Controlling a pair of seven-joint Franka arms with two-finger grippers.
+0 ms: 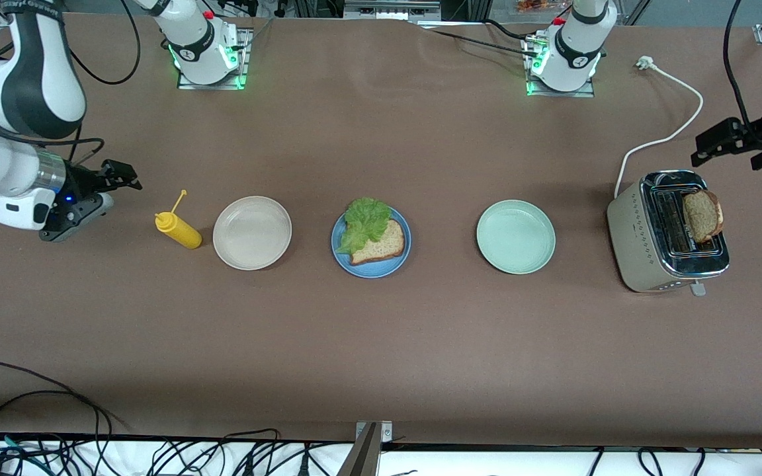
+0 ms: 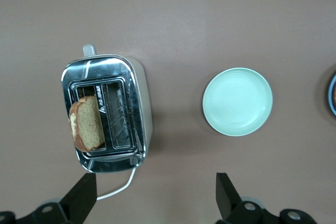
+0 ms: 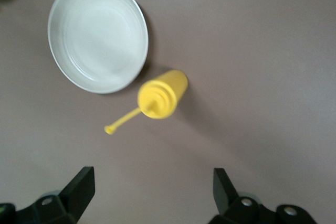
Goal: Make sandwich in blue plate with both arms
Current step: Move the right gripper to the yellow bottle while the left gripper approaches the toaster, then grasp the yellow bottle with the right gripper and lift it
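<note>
On round mid-blue plate (image 1: pixel 371 264), brown bread slice (image 1: pixel 381 243) topped by ruffled green lettuce (image 1: pixel 366 221); second slice (image 1: pixel 703 215) left standing in chrome toaster (image 1: pixel 669 231), probably for topping. Left gripper (image 1: pixel 718 142) held wide open, empty, over toaster. Right gripper (image 1: pixel 120 175) wide open, empty, beside yellow squeeze bottle (image 1: pixel 179 229).

bare surface (image 1: pixel 381 344) lies nearer the camera than the row: yellow bottle (image 1: pixel 178 229), beige plate (image 1: pixel 252 233), blue plate (image 1: pixel 348 259), green plate (image 1: pixel 516 237), toaster (image 1: pixel 639 251).
</note>
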